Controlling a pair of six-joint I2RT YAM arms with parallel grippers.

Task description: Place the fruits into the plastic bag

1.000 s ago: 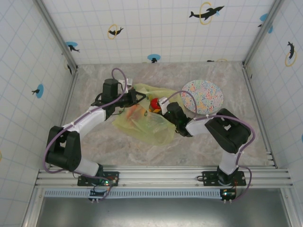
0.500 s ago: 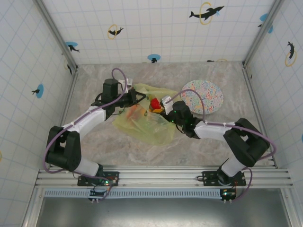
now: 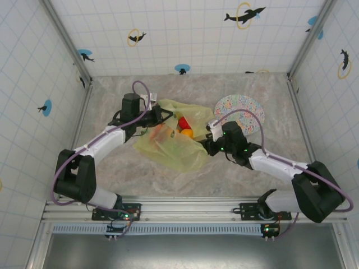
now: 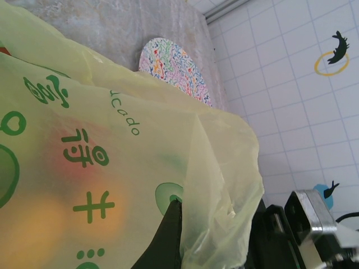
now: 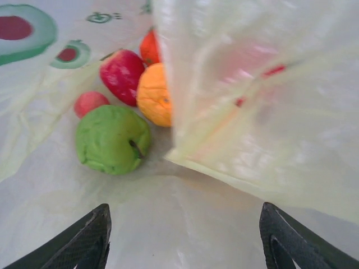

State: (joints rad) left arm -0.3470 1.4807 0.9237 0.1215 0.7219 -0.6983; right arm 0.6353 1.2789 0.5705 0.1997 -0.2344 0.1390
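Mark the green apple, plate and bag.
green apple (image 5: 112,140), right wrist view, middle of its skin.
plate (image 4: 171,64), left wrist view, patterned face.
bag (image 3: 176,152), top view, near flat part.

The light is bright and even, coming from above, so the shadows on the table (image 3: 140,176) are small and soft, while the plastic bag (image 5: 263,101) looks blurry and washed out up close to the wrist cameras and the fruits (image 5: 112,140) look sharper
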